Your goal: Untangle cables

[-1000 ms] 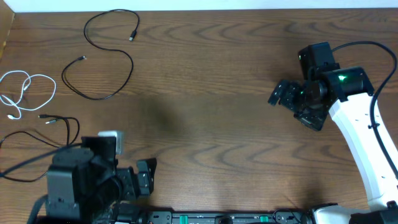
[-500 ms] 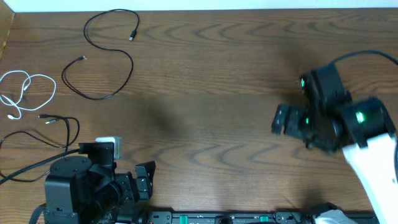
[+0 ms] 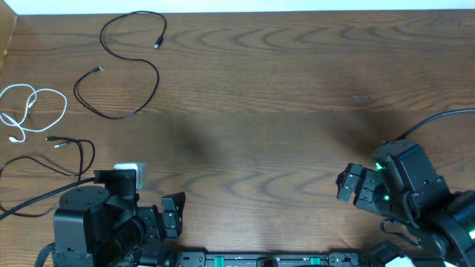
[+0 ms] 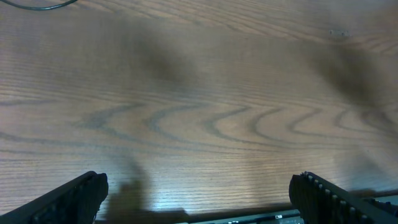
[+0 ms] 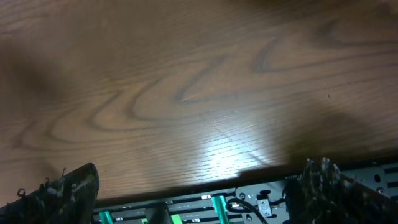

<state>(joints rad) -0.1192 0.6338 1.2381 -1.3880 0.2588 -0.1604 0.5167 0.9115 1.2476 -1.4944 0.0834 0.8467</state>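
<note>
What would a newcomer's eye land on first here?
Three thin cables lie apart on the table's left: a long black cable looping up top, a white cable at the edge, a second black cable below it. The left gripper and right gripper hang open and empty near the front.
</note>
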